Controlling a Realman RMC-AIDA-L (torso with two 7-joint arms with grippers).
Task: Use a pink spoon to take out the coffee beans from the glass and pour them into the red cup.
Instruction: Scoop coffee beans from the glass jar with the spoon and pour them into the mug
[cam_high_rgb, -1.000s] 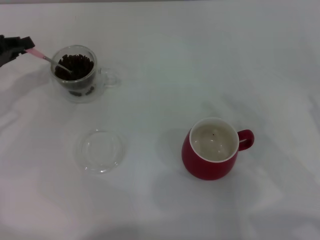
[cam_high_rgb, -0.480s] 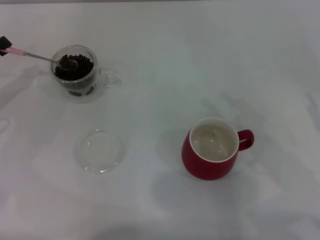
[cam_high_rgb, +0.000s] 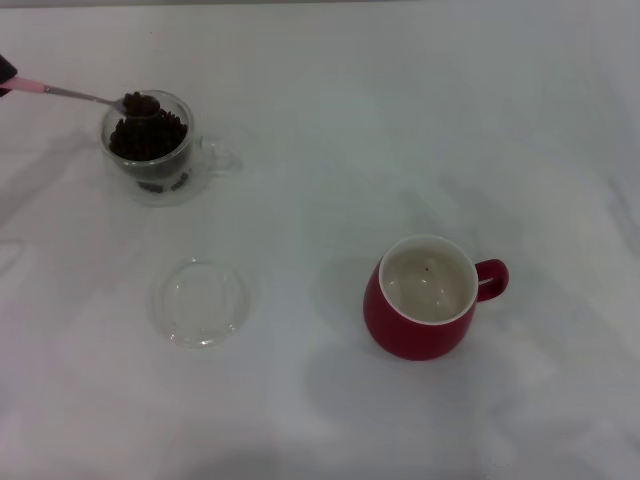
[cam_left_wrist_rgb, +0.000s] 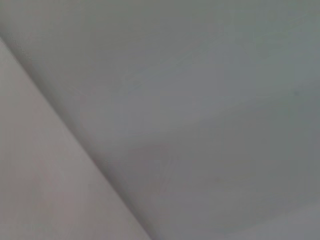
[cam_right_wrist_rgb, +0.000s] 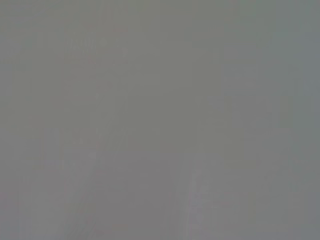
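head view: left pincer (cam_high_rgb: 4, 74) at frame edge, clamped on pink spoon (cam_high_rgb: 70, 93) over glass (cam_high_rgb: 150, 147) rim

left pincer (cam_high_rgb: 4, 72) barely in view at far left edge, raised; right arm out of view.

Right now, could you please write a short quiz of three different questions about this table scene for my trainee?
1. True or false: the bowl of the slim pink-handled metal spoon carries dark coffee beans.
2. Which vessel stands nearer the robot: A, the small clear glass mug; B, the rounded red ceramic cup?
3. Fill in: the flat round clear glass saucer lies ___ of beans.

Key: 1 true, above the mug's rim, held by the left gripper at the view's edge. 2 B. 3 empty.
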